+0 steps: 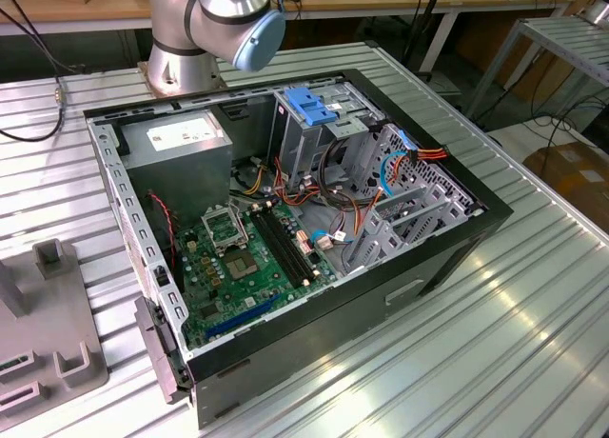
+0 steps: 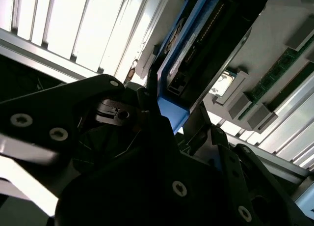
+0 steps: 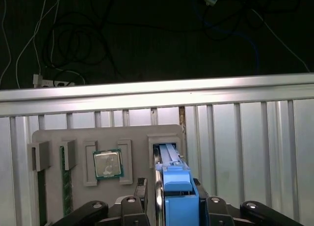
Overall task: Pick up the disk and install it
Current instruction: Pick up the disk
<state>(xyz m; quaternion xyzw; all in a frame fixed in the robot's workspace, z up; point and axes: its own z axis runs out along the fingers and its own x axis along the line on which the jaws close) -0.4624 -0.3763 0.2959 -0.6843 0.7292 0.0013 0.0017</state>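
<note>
The disk [image 3: 174, 186] stands on edge in its blue plastic bracket, its far end at a slot of the grey fixture plate [image 3: 54, 137]. My gripper [image 3: 174, 194] is shut on it, with a black finger [image 3: 141, 199] pressed to each side. In the second wrist view the disk [image 2: 196, 44] runs away from the gripper [image 2: 167, 108], showing its dark connector edge and blue bracket. The open computer case [image 1: 447, 257] lies on the metal table, with the blue-latched drive cage [image 1: 312, 105] at its back.
The fixture plate also holds a processor chip [image 3: 108, 164] and a green memory stick [image 3: 65, 182]. Inside the case are a grey power-supply box [image 1: 181, 143], a green motherboard [image 1: 238, 257] and loose cables [image 1: 400, 167]. The arm's base [image 1: 190, 38] stands behind the case.
</note>
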